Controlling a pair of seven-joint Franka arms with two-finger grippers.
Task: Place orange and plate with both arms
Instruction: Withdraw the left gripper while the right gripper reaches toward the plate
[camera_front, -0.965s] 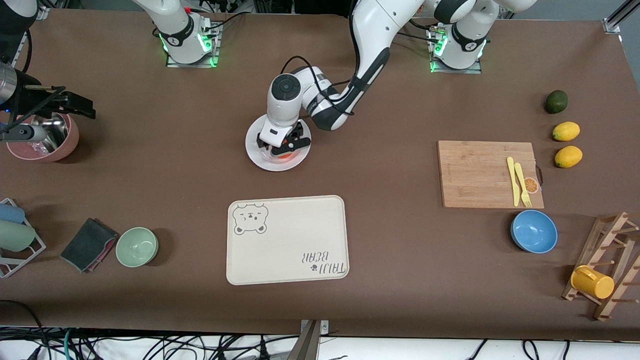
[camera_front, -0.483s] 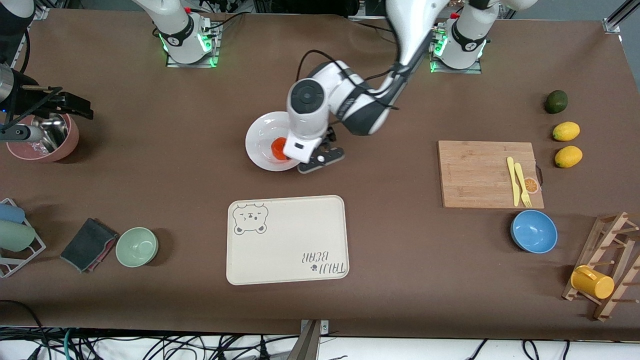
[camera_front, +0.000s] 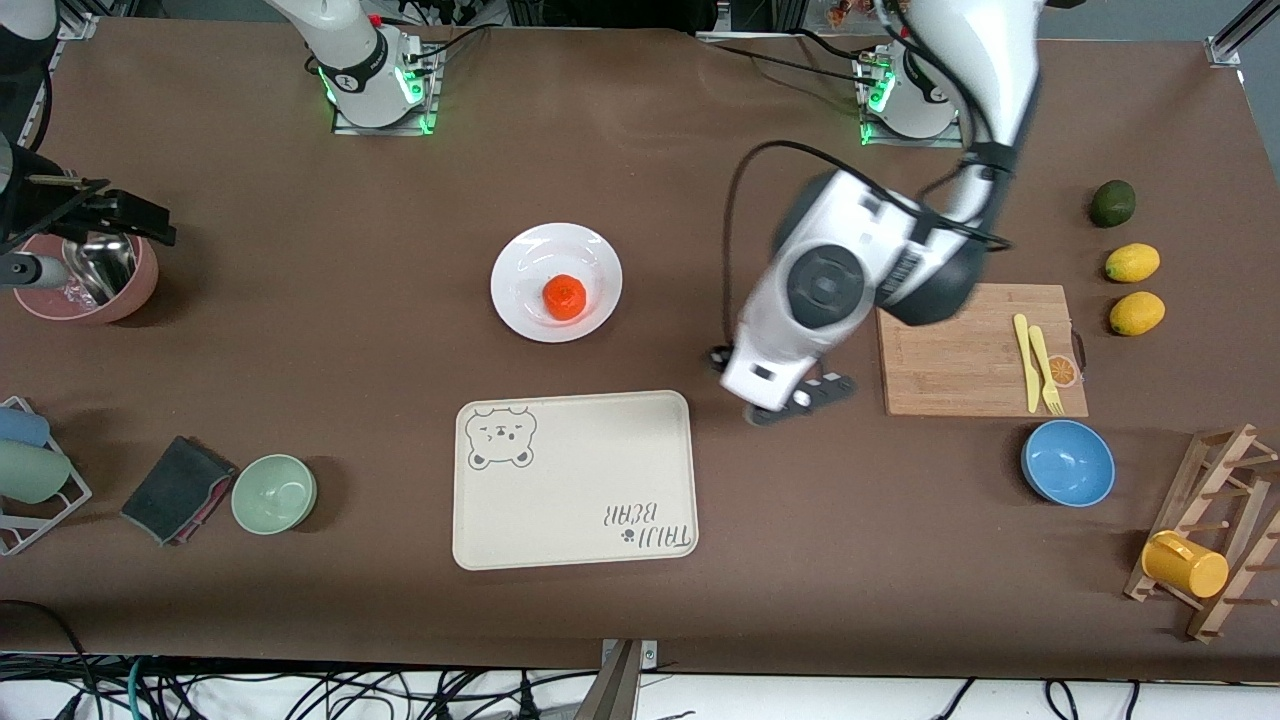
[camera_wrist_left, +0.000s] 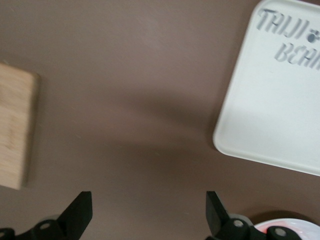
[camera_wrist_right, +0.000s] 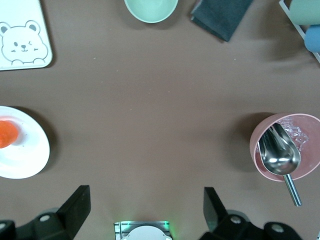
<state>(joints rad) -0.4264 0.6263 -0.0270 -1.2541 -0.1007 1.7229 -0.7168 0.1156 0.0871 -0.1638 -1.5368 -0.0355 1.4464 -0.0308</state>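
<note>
Brown table (camera_front: 300, 330) under both arms: the right end effector (camera_wrist_right: 145, 210), spread wide and empty, waits over the pink bowl (camera_front: 85, 275). At mid-table the orange (camera_front: 564, 297) now rests on the plate (camera_front: 520, 265), released. The left end effector (camera_front: 790, 395), wide and empty, has withdrawn toward the cutting board (camera_front: 950, 350), so placing looks finished.

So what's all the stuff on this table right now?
plate: one, white, mid-table
orange: one, red-orange, on the plate
tray: one, cream, nearer the camera than the plate
cutting board: one, wooden, toward the left arm's end
fork and knife: two, yellow, on the cutting board
lemons: two, yellow, beside the board
bowls: blue, green, pink
mug: one, yellow, on a wooden rack
left claw: open, over bare table between tray and board
right claw: open, over the pink bowl
</note>
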